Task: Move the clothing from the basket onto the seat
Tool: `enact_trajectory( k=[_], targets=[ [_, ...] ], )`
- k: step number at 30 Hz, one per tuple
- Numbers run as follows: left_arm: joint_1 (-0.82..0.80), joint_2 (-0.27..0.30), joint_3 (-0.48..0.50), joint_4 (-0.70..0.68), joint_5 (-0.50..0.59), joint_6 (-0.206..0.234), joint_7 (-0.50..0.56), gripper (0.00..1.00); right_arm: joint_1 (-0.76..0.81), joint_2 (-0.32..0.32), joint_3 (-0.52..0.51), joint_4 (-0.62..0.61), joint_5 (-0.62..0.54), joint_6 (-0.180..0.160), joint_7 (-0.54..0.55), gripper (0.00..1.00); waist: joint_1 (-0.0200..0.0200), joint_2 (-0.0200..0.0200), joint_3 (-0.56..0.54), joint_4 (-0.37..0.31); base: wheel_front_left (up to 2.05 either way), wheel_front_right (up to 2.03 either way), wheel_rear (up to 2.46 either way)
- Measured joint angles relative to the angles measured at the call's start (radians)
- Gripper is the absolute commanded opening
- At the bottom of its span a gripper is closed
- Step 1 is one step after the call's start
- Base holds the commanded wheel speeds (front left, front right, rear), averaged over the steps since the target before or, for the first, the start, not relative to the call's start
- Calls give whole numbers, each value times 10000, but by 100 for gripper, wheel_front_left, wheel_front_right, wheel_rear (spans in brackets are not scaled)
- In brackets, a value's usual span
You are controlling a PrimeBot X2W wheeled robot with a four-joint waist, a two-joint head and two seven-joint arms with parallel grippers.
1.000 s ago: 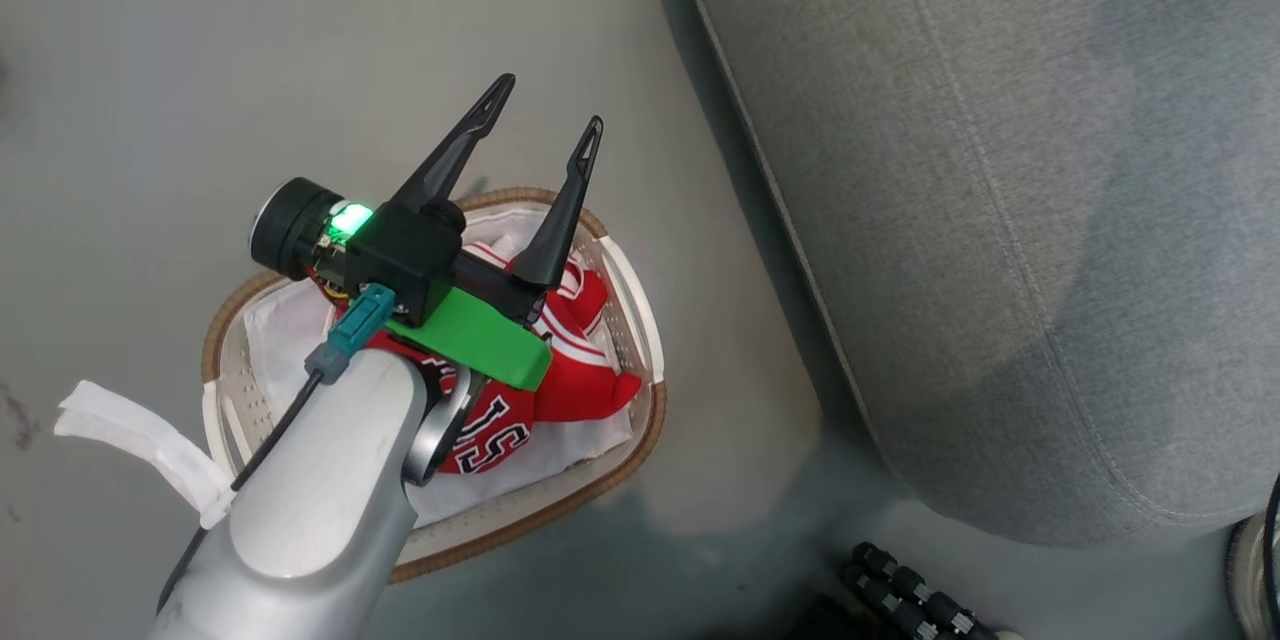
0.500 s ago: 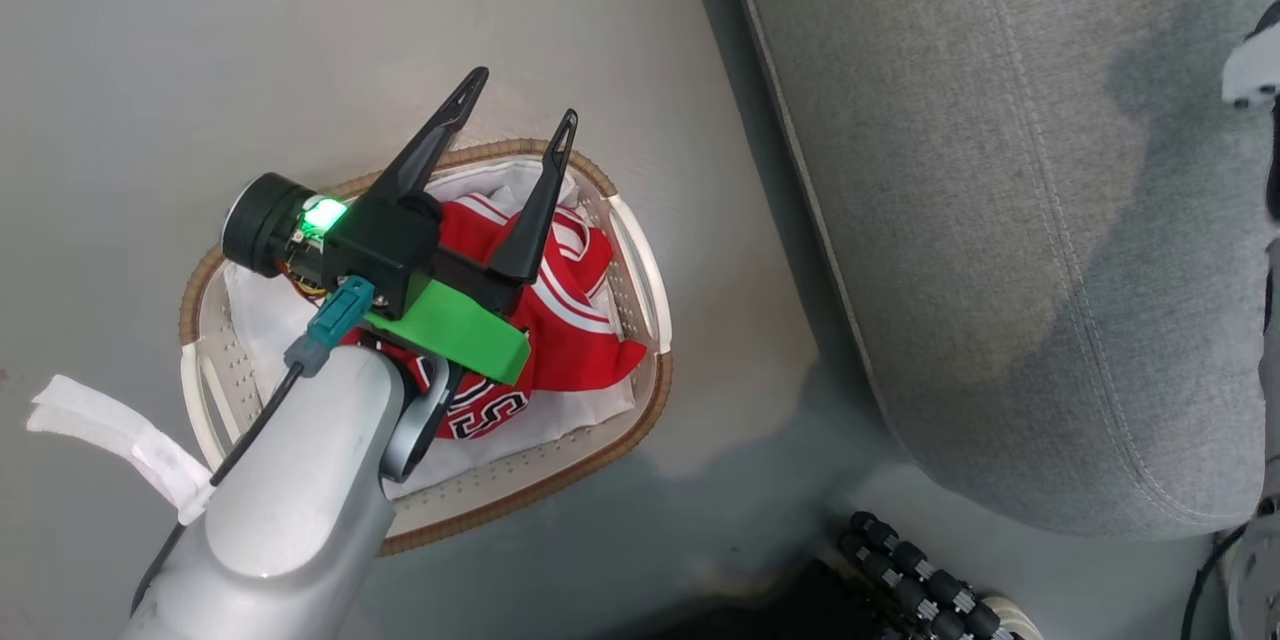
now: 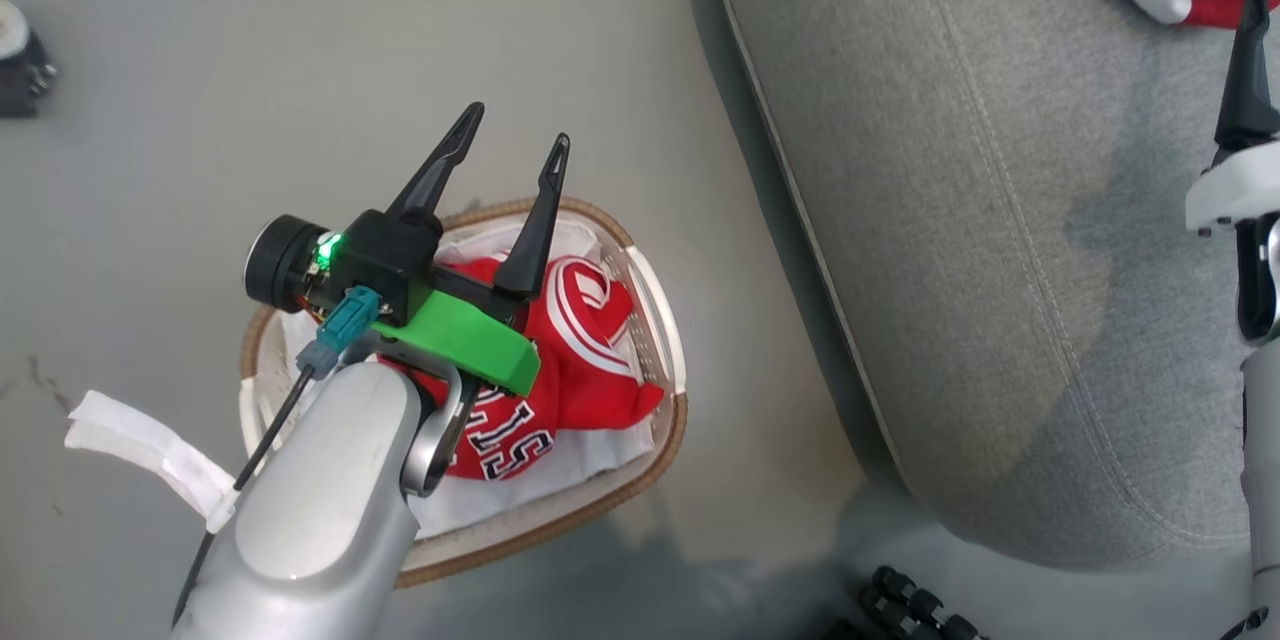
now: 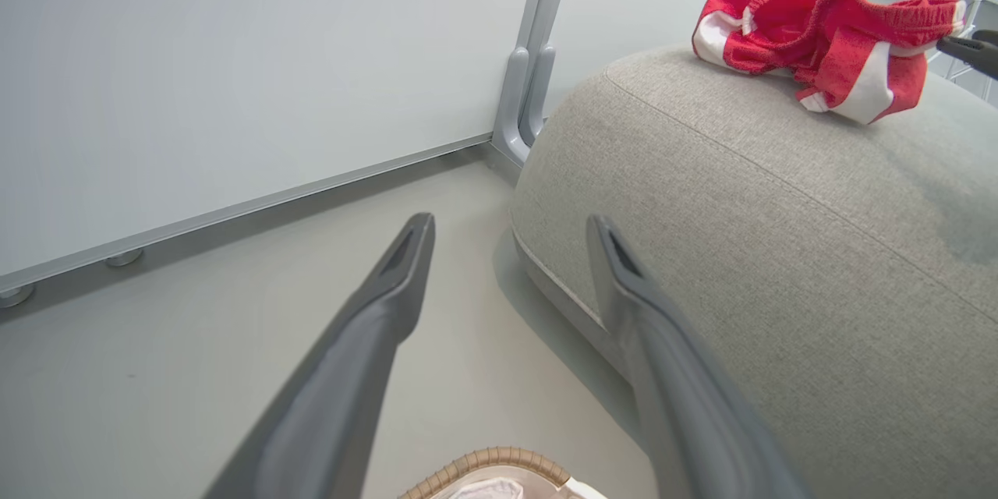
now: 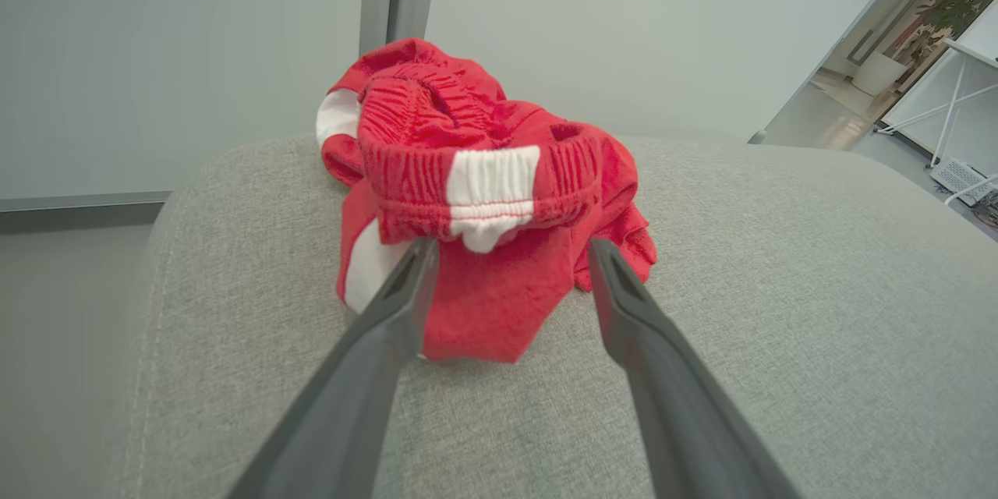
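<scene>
Left tool [image 3: 517, 124] spread wide above basket [image 3: 678, 420]; right tool [image 5: 513, 245] wide too, red shorts [image 5: 483, 171] on seat [image 5: 780, 288]

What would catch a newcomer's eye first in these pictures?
The crumpled red garment with white trim lying on the grey seat, right in front of the spread fingers of the right gripper. Next, the red lettered jersey heaped in the basket on the floor beside the seat, with the left gripper open over it.

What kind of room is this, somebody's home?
Probably a lab or office test area staged as a home: a grey couch seat and laundry basket stand on smooth floor beside plain white partition panels.
</scene>
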Motion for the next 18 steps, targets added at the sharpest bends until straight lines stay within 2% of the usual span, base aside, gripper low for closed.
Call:
enact_trajectory(
  k=[12,18],
  targets=[
    [1372,-857,1781,-13,50,-217,-29,100,915,-159,934,-453,-159,0,0,100,-1,0,-2143,458,0,0,0],
    [2371,-1156,2796,109,130,-257,-31,100,1509,314,1559,-692,90,0,0,100,-1,0,-3297,698,0,0,0]
  ],
)
